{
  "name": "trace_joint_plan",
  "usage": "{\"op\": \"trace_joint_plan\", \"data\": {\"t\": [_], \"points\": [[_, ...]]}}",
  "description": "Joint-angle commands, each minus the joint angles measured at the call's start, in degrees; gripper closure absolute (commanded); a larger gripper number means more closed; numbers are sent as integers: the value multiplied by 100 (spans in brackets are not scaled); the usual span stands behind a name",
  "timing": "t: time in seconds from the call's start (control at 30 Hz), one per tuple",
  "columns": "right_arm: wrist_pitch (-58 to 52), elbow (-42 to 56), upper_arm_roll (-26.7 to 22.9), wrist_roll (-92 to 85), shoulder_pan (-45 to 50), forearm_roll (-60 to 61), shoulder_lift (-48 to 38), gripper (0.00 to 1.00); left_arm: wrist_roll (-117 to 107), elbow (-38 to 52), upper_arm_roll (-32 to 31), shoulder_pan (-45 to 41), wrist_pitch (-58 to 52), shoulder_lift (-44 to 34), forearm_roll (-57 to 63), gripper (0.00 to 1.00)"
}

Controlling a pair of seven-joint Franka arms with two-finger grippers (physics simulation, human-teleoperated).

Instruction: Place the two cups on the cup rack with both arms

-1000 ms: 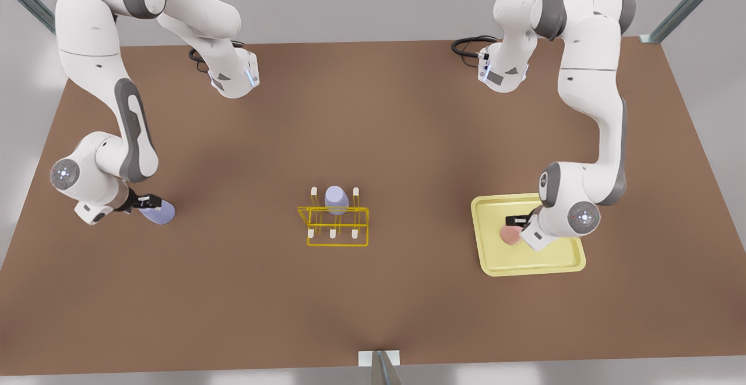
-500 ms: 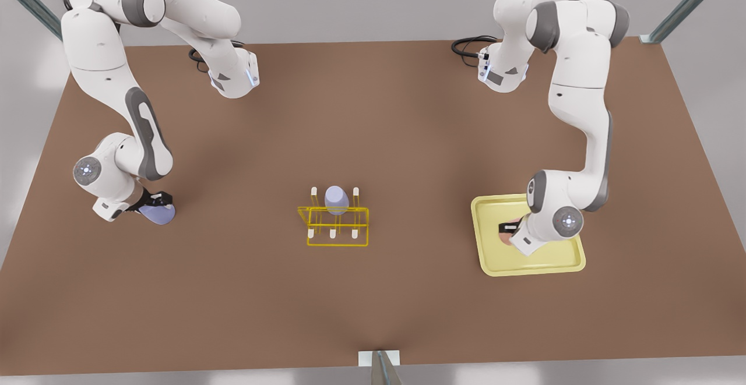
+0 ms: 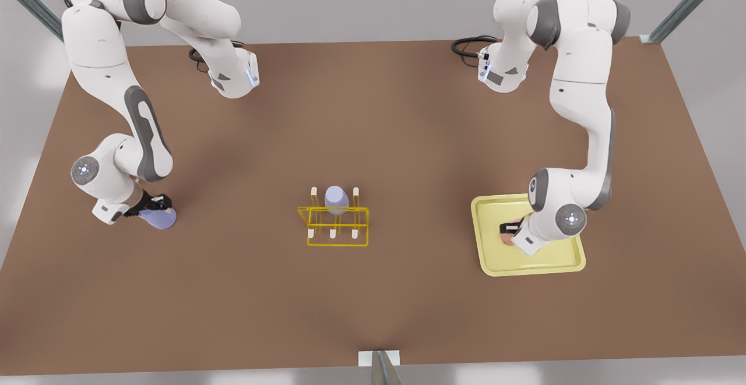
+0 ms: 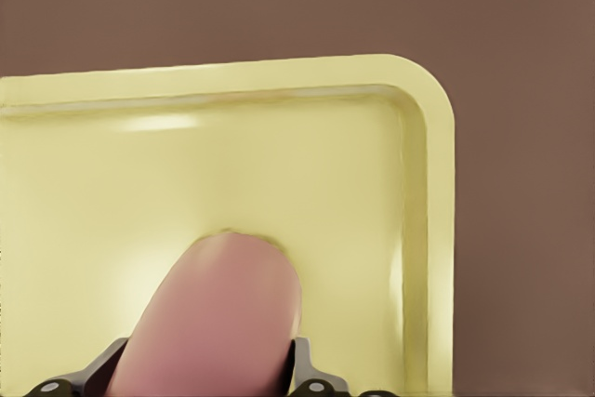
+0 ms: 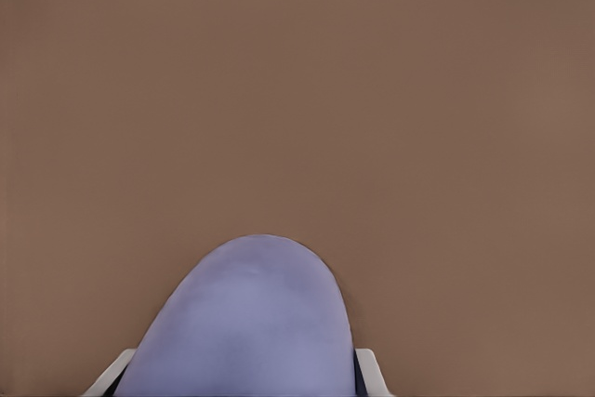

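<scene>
The left gripper's fingers [image 4: 311, 380] sit on either side of the pink cup [image 4: 214, 323], closed on it over the pale yellow tray [image 4: 423, 230]. In the front view this left gripper [image 3: 509, 230] is on the front view's right, low over the tray [image 3: 484, 245], with the pink cup [image 3: 508, 238] mostly hidden under the wrist. The right gripper's fingers [image 5: 370, 369] flank the lavender cup [image 5: 251, 323] and look closed on it too. That right gripper [image 3: 150, 207] is on the front view's left, holding the lavender cup [image 3: 160, 218] at or just above the brown desk [image 3: 373, 303]; whether the cup has left the surface I cannot tell.

Judging from this, both grasps look made, but neither cup has been carried yet. Both are well apart from the yellow rack [image 3: 335, 228] in the middle of the desk, so the lifting, carrying and setting onto pegs are all left.

A second lavender cup [image 3: 336, 200] already sits on the rack's far row, between two white-tipped pegs. It takes up the middle far spot, so the incoming cups will probably need other pegs, and the two arms will converge on one small rack from opposite sides. The desk between each cup and the rack is bare. A black cable [image 3: 466, 44] lies at the far edge, well out of the path.
</scene>
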Motion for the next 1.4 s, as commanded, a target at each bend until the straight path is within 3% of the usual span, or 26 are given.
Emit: {"op": "trace_joint_plan", "data": {"t": [0.0, 0.13, 0.23, 0.33, 0.47, 0.63, 0.9, 1.2, 1.27, 1.37], "points": [[-383, 51, 77, -226, 2, 121, -30, 25, -105, 58, -13, -7, -382, -26, 0, 14], [-1245, 499, 666, -226, 46, 675, -83, 25, -1326, 1033, -461, -33, -1622, -26, 0, 14], [-1438, 763, 1167, -156, 108, 982, -189, 25, -2653, 1534, -1226, -68, -1631, 79, 18, 14], [-2027, 1264, 1185, 1012, 652, 1369, -206, 25, -4023, 2325, -2016, -103, -1579, 571, 26, 14], [-1965, 1835, 1185, 2568, 1470, 1395, -127, 25, -4622, 3503, -2228, -446, -929, 1257, -210, 14], [-2018, 2688, 1193, 4229, 1971, 1413, 128, 25, -4622, 3503, -2580, -464, 628, 1521, -562, 13], [-2036, 3778, 1202, 5891, 2296, 1738, 892, 26, -4613, 3547, -2580, -1009, 522, 1644, -791, 13], [-2115, 3699, 1193, 5988, 2577, 1782, 998, 26, -4613, 3573, -2536, -1325, 715, 1767, -756, 13], [-2124, 3585, 1194, 5944, 2577, 1782, 1024, 26, -4596, 3565, -2536, -1325, 716, 1776, -756, 0], [-2124, 3567, 1202, 5952, 2665, 1782, 1059, 26, -4596, 3565, -2466, -1325, 707, 1758, -747, 0]]}}
